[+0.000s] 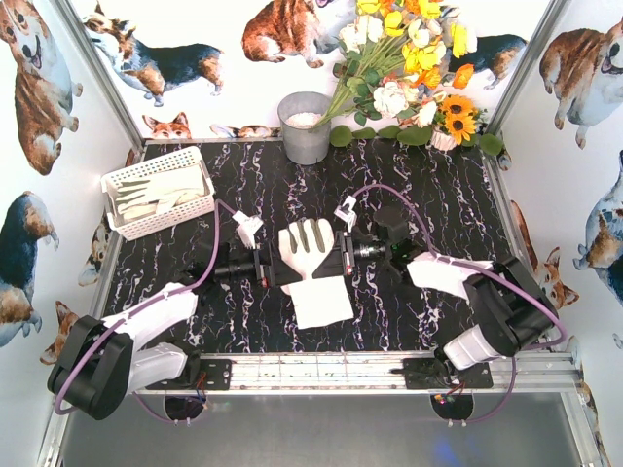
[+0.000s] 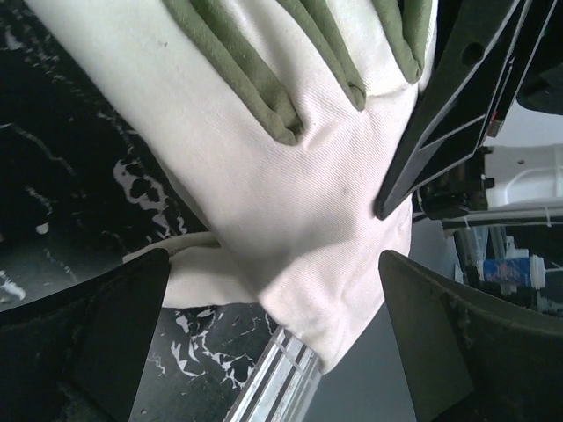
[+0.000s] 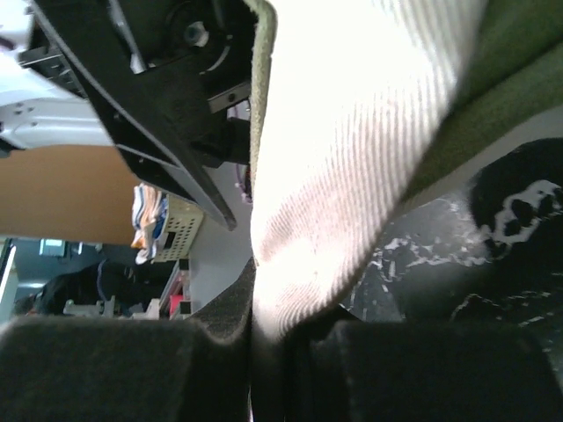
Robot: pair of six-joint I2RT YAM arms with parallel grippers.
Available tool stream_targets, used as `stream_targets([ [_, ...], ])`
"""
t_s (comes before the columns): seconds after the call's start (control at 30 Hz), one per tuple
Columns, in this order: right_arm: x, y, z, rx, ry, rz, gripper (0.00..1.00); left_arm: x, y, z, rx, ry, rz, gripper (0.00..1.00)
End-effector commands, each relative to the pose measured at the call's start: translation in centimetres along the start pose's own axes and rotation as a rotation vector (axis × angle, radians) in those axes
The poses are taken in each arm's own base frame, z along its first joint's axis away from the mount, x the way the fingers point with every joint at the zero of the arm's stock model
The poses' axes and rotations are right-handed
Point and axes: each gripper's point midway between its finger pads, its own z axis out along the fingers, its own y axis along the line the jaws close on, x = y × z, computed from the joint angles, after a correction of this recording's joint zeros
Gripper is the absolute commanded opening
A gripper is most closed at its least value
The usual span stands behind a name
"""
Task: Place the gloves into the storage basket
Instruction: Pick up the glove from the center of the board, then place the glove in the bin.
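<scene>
**While one glove [image 1: 310, 265] is pinched at mid-table, other gloves [image 1: 161, 197] lie in the storage basket [image 1: 165, 225]**

Where the two arms meet in the middle of the frame, the glove is held up above the black marbled table [image 1: 438, 204]. Its grey-patched fingers point to the top of the frame and its wide cuff points to the bottom. The right gripper [image 1: 343, 255] is at the right edge of the glove. In the right wrist view its pads [image 3: 132, 369] are closed almost together, with a fold of the cream fabric squeezed between them. The left gripper [image 1: 265, 265] is at the left edge of the glove. In the left wrist view its fingers [image 2: 88, 343] stand wide apart, the palm of the glove reaches between them, and they are not closed on it. Farther away, in the upper left of the frame, the white lattice basket holds the other gloves, piled inside. At the top centre stands a grey metal bucket [image 1: 305, 131], with a bunch of flowers [image 1: 404, 68] to its right.
</scene>
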Motion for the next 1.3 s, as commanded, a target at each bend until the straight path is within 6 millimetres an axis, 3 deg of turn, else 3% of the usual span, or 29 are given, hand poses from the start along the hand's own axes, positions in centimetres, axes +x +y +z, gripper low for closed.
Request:
stream_targets([
  [0.0,-2.0,5.5,-0.9,-0.165,-0.009,-0.163,0.0,-0.4,-2.1,-0.2,0.122,0.002,0.069,1.0],
  [0.4,-1.8,9.7,-2.5,-0.255,0.046,-0.223,0.0,-2.2,-2.9,-0.7,0.099,0.003,0.124,1.0],
  [0.6,-1.9,10.5,-2.7,-0.264,0.046,-0.242,0.0,-1.6,-8.0,-1.3,0.329,0.068,0.118,1.0],
  [0.77,-2.2,10.7,-2.7,-0.271,0.049,-0.246,0.0,0.2,-9.2,-1.5,0.379,0.149,0.137,0.97],
  [0.97,-2.5,11.0,-2.7,-0.269,0.037,-0.259,0.0,1.4,-9.0,-1.8,0.389,0.183,0.089,0.66],
  [1.1,-2.5,10.8,-2.6,-0.259,0.035,-0.258,0.0,1.7,-10.2,-2.1,0.445,0.188,0.08,0.51],
  [1.27,-2.7,10.2,-2.5,-0.227,0.036,-0.259,0.0,2.2,-10.0,-1.9,0.435,0.201,0.062,0.33],
])
